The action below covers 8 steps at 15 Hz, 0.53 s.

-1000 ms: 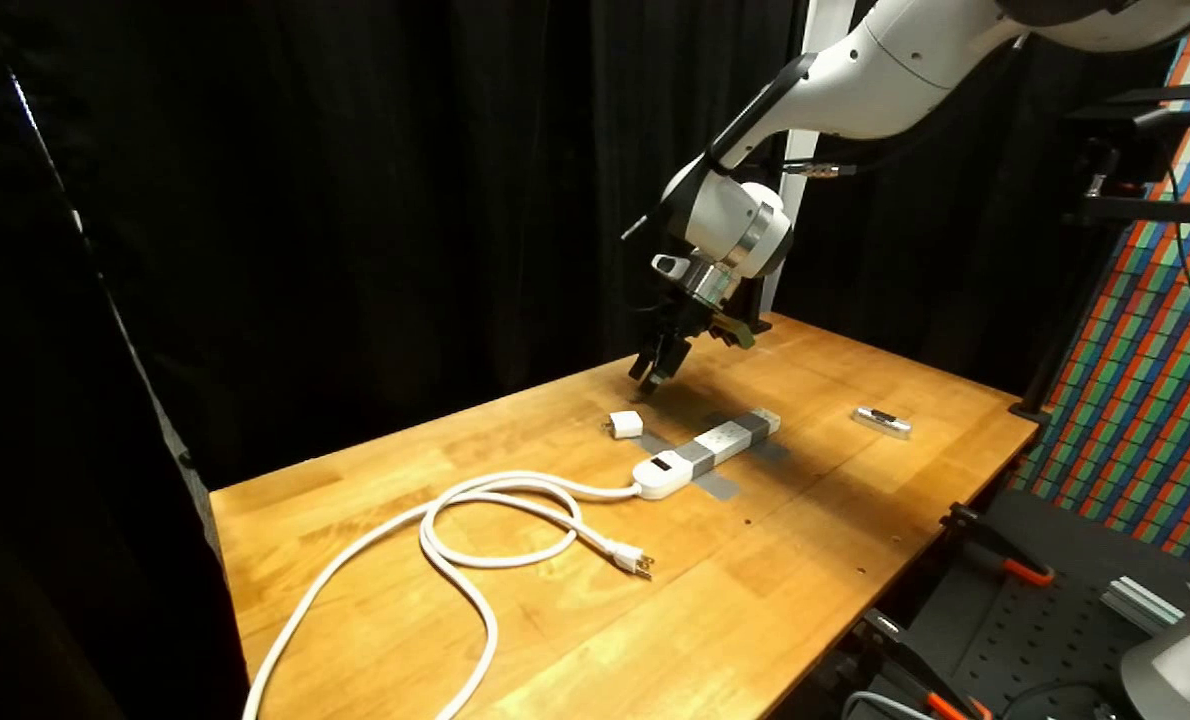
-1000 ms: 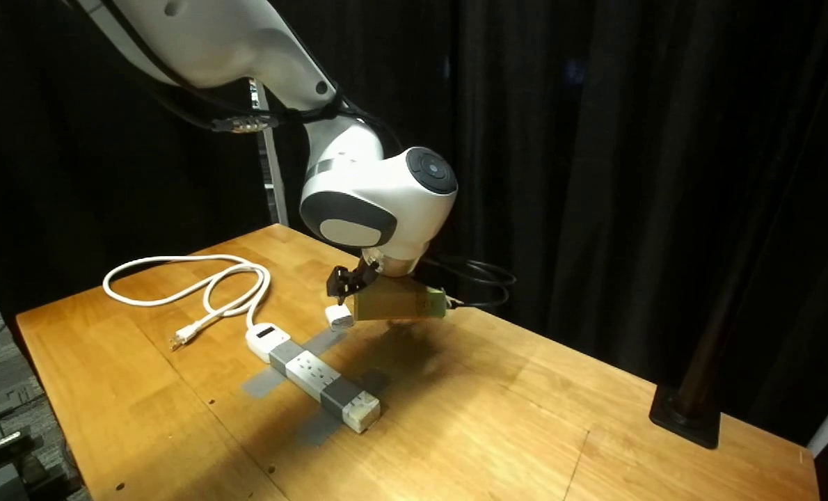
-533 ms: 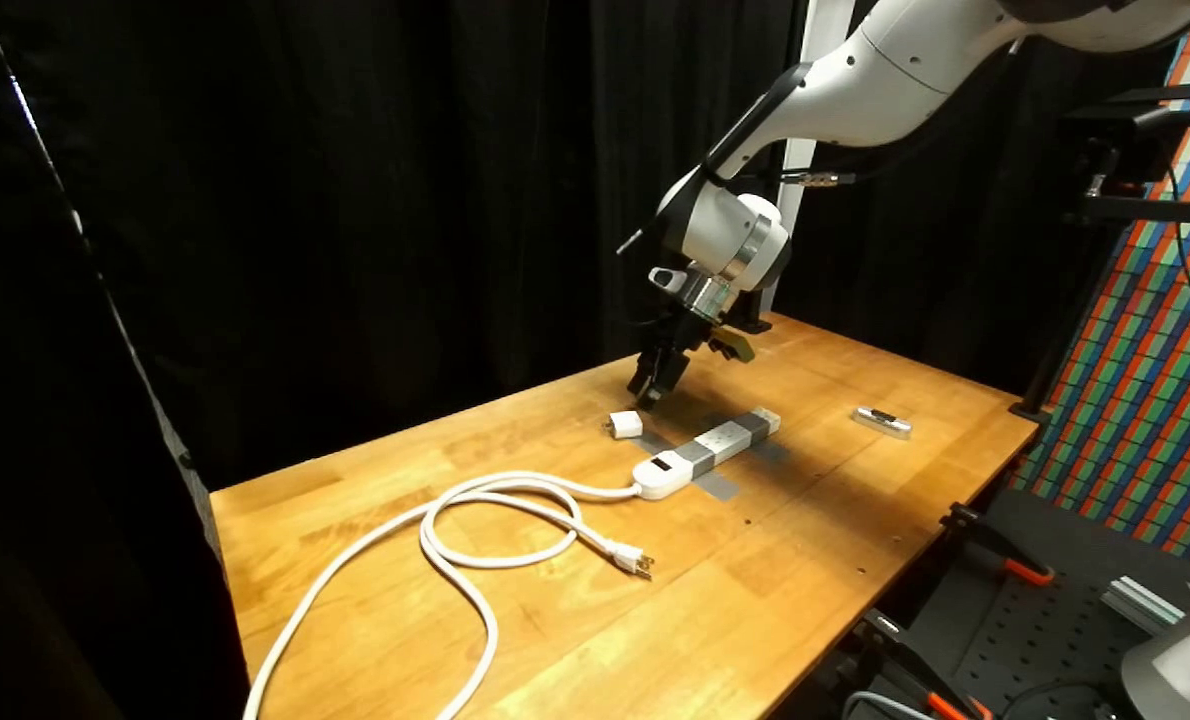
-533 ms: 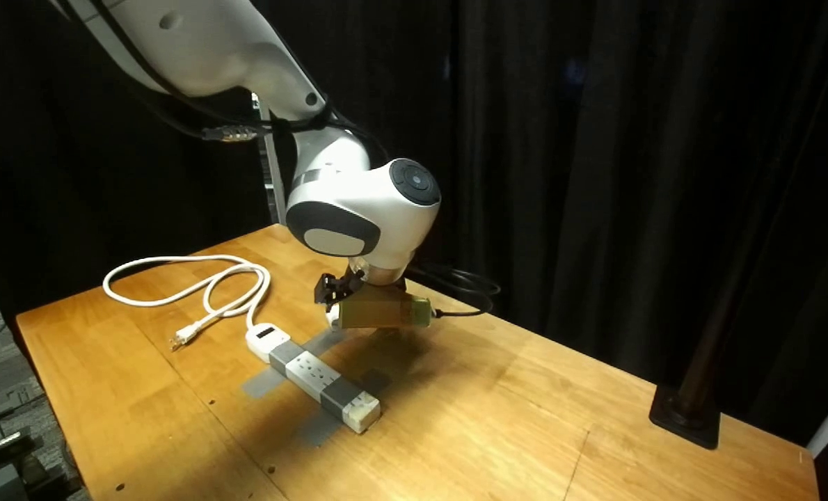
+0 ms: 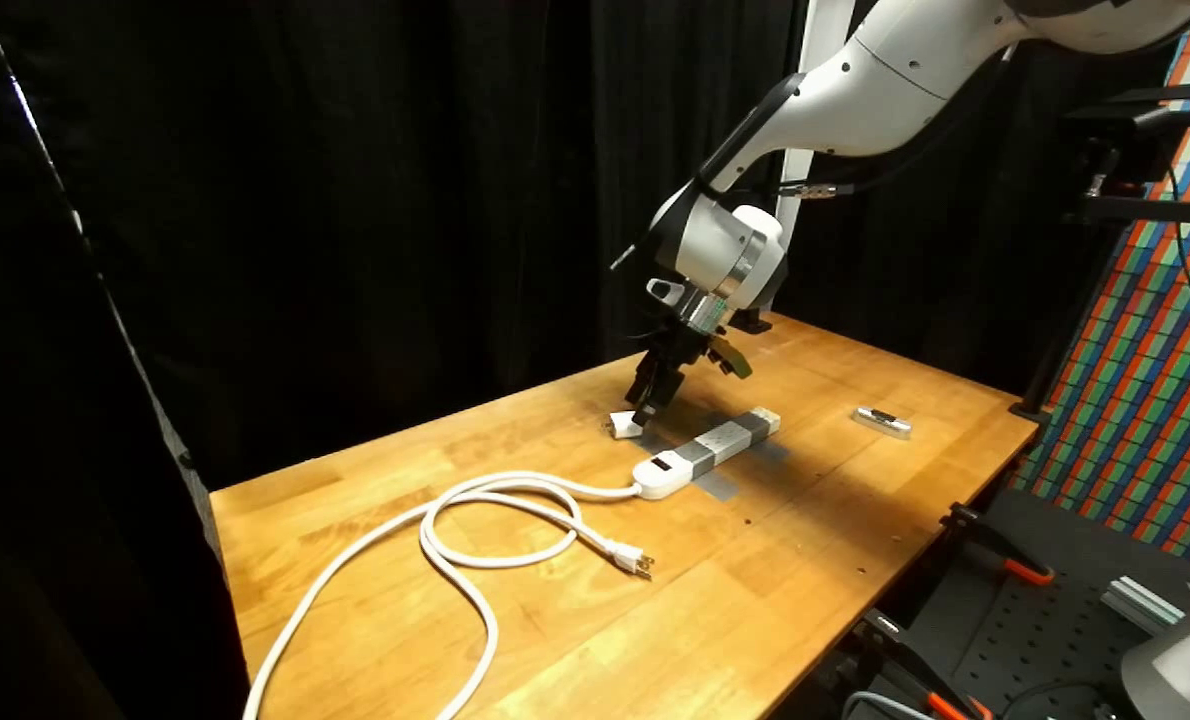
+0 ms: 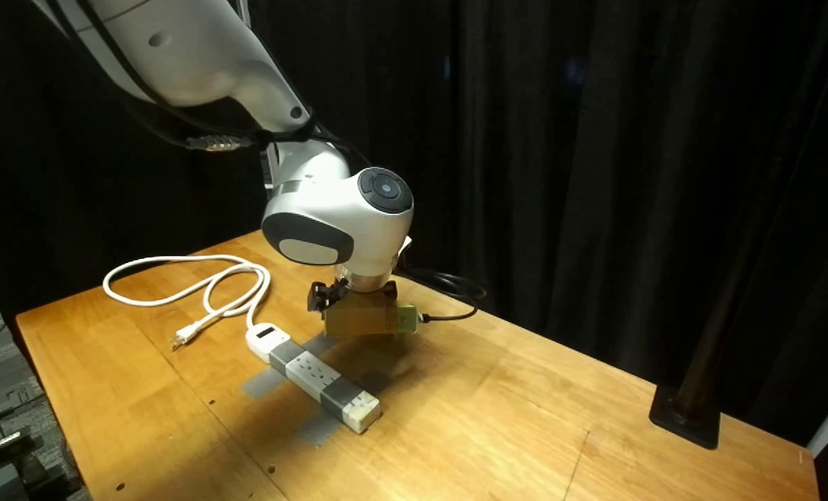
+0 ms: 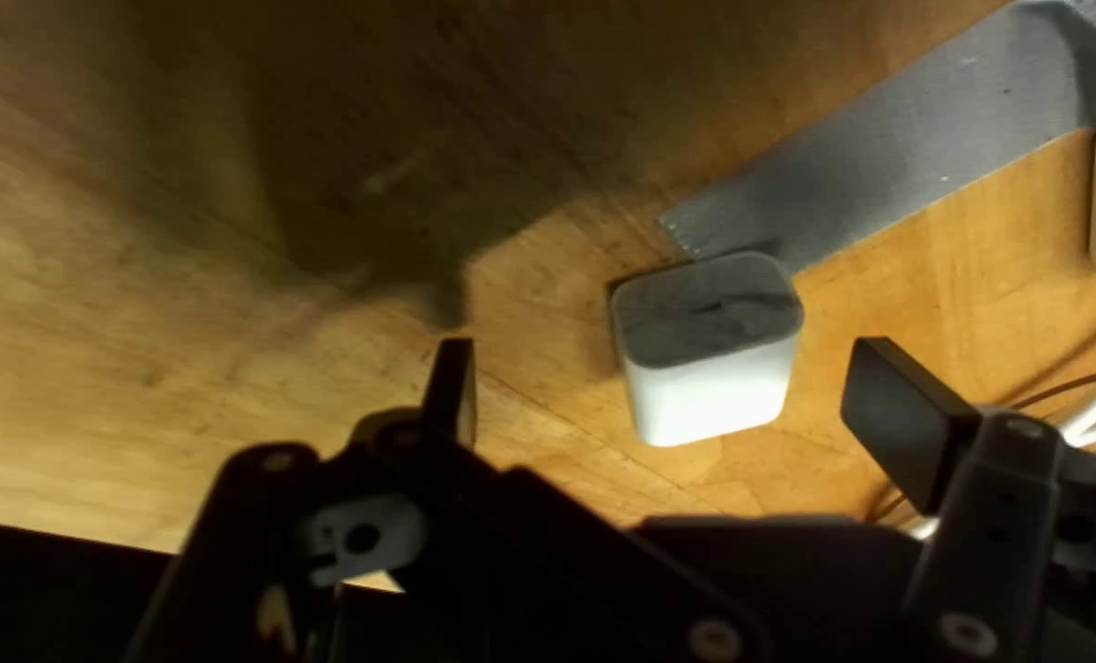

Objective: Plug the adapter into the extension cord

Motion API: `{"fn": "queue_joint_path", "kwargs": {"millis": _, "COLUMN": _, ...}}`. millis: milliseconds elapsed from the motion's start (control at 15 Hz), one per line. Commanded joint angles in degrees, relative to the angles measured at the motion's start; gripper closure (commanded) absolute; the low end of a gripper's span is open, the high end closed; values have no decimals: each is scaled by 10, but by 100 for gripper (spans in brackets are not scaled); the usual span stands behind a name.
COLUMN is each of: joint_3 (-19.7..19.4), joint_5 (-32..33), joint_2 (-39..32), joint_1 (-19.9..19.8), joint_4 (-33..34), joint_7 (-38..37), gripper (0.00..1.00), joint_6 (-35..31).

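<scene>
A wooden counter [image 5: 735,620] fills the lower part of both exterior views, its honey-coloured top patched light and dark, with thin seams and a few small dark holes [image 6: 271,470]. Black curtains [image 6: 595,174] hang behind it in heavy folds (they swallow nearly all the light back there). In an exterior view a panel [image 5: 1135,420] of red, green and blue blocks rises at the right, and clamps [image 5: 1028,572] with orange parts sit along the counter's near edge, above a dark perforated plate [image 5: 1065,590]. A dark post [image 6: 696,393] stands on a flat base near the counter's rim, and grey carpet [image 6: 24,396] shows beyond the opposite end.

The extension cord [image 6: 309,369] lies flat, strapped down with grey tape [image 6: 320,426], its white cable [image 6: 184,258] looping over the wood. A small silver-and-black object [image 5: 882,422] lies well apart from it.

The adapter [image 7: 709,359] rests on the wood at the end of a tape strip, near the extension cord; in an exterior view the arm [image 6: 344,223] hides it. The pincer [image 7: 668,378] stands wide around it, a finger on either side, bare wood showing between.
</scene>
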State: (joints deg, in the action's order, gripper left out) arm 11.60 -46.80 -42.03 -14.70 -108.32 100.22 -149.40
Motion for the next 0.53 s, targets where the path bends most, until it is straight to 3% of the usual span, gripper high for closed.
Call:
{"fn": "queue_joint_path", "kwargs": {"millis": 0, "joint_3": 18, "joint_5": -18, "joint_2": 9, "joint_1": -6, "joint_4": -16, "joint_7": 20, "gripper": 0, "joint_6": -33}}
{"fn": "queue_joint_path", "kwargs": {"millis": 467, "joint_3": 32, "joint_5": -12, "joint_2": 6, "joint_1": -8, "joint_4": -24, "joint_7": 24, "gripper": 0, "joint_6": -45}}
